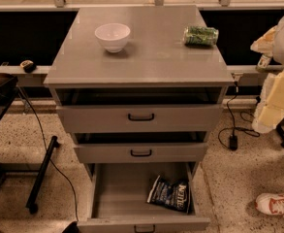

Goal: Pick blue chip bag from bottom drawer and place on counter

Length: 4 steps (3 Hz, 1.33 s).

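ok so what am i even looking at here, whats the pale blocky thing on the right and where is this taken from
One camera looks down at a grey three-drawer cabinet; its mounting is not known. The pale blocky shapes at the right edge are the robot's arm, ending in its gripper, which hangs beside the cabinet, apart from it. On the smooth light grey counter sit a small white bowl and a small green package. The deep bottom drawer is pulled out, and the glossy navy-blue chip bag with white lettering lies in its right half, not yet picked up.
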Available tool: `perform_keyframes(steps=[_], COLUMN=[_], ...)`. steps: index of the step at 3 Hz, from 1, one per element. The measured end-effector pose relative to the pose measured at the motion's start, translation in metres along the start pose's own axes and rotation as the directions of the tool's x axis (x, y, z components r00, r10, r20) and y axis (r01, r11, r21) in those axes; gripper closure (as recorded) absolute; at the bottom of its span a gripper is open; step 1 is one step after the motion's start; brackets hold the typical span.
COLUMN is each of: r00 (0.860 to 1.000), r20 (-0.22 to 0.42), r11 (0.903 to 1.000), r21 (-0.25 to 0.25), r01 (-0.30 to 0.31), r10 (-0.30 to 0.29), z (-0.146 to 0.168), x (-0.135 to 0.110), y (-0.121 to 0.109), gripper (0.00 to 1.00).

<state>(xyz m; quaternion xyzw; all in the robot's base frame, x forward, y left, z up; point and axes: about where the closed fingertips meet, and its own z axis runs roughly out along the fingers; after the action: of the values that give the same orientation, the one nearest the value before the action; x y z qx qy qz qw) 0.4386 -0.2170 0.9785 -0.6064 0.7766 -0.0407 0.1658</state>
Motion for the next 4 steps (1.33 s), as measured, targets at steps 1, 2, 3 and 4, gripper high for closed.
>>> perform_keyframes(steps=[1, 2, 3, 4], r00=[1.000, 1.000, 0.999, 1.000], r20=[0.006, 0.016, 0.033, 0.024], r11=[1.0000, 0.9999, 0.9979, 0.9978], r21=[0.008, 0.017, 0.058, 0.066], r01=[-0.005, -0.002, 0.029, 0.008], r10=[0.005, 0.002, -0.031, -0.010], z=[0.002, 0.011, 0.042, 0.067], x=[0.000, 0.002, 0.021, 0.038], y=[-0.001, -0.001, 0.022, 0.030], gripper=[0.00, 0.00, 0.00, 0.00])
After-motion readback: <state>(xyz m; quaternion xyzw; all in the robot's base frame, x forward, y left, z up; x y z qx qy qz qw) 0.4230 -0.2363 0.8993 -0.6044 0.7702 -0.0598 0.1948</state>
